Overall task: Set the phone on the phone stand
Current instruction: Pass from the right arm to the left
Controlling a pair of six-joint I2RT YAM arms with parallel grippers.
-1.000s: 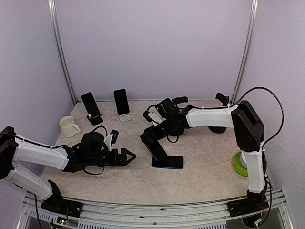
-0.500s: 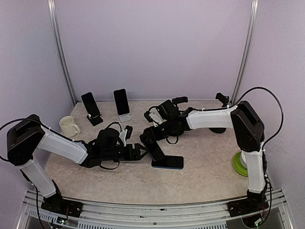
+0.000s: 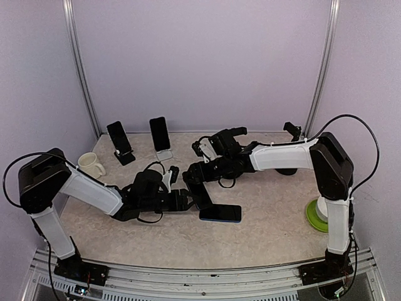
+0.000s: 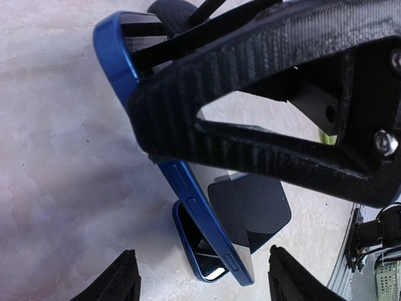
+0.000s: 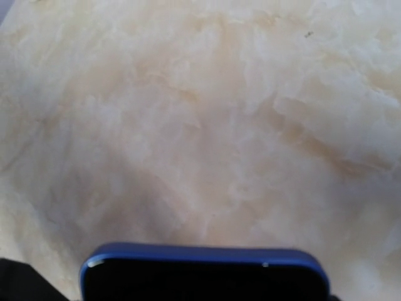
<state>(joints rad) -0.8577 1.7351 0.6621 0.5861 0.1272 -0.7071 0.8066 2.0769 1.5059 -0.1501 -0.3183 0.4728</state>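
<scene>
Left wrist view is showing the phone [image 4: 191,204] held tilted just ahead of the left end effector [image 4: 203,277]. The phone's lower end is lying between the spread fingertips [image 4: 122,279], which are not touching it, so this end effector is released. The right end effector [image 3: 195,174] is grasping the phone by its upper part, with the lower end held up off the tabletop [image 3: 269,207]. Just beyond that lower end a flat blue-edged slab [image 3: 220,214] is lying, perhaps another phone.

The step in hand seems to be a handover or a shared re-grip, with placing not yet begun. Next, the left fingers are needing to close squarely on the phone before the right lets go. Far behind the left end effector, the black stand [image 3: 126,157] and white stand [image 3: 164,154] are each already carrying a phone, and I cannot pick out a free one.

A second ago the left end effector was hanging well short of the phone with its jaws wider. It has since reached in and is narrowing, while the right end effector is holding much as it was.
</scene>
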